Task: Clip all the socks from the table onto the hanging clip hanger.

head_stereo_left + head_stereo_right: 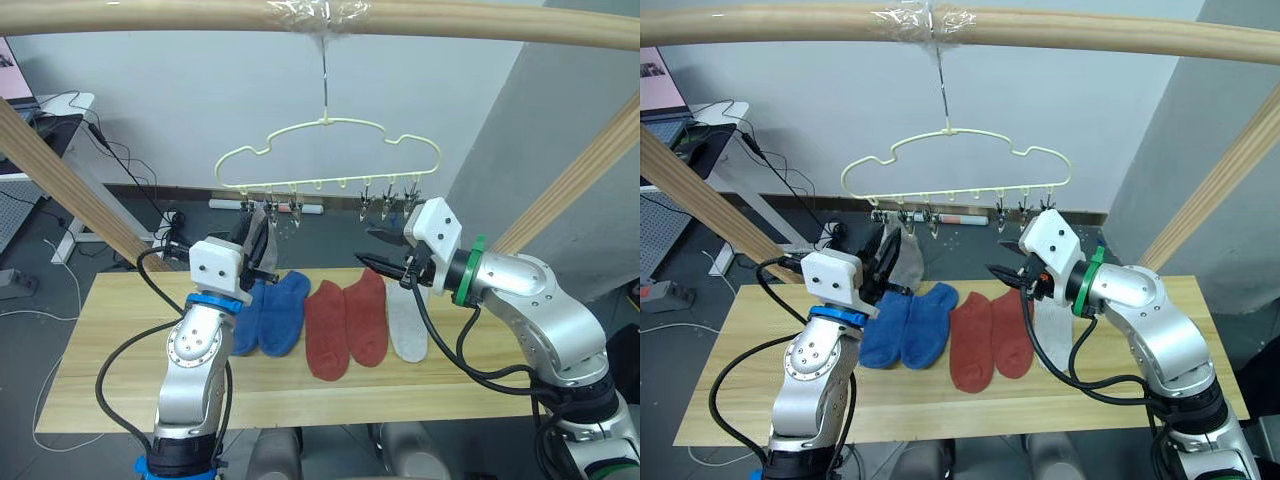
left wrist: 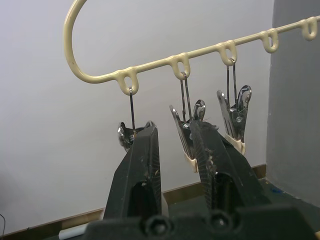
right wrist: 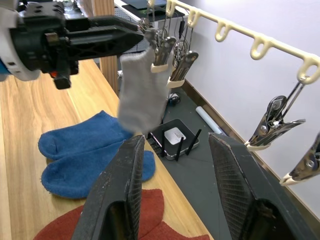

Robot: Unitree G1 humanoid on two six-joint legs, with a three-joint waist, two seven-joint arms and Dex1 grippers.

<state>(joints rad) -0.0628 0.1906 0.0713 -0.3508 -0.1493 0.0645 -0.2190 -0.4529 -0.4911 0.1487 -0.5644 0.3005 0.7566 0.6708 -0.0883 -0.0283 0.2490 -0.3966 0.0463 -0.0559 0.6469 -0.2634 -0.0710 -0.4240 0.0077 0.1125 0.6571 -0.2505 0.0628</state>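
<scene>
Grey sock (image 1: 906, 257) hangs clipped on the clip hanger (image 1: 958, 165).

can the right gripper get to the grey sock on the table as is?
Probably yes. The right gripper is open, holds nothing and hovers well above the grey sock, which lies flat on the table beside the red socks with nothing over it.

Below my arms, the long light wooden plank table (image 1: 120, 390) carries five short knit socks in a row: two blue socks (image 1: 282, 313) touching, two rust-red socks (image 1: 345, 320) touching, one light grey sock (image 1: 406, 325).
</scene>
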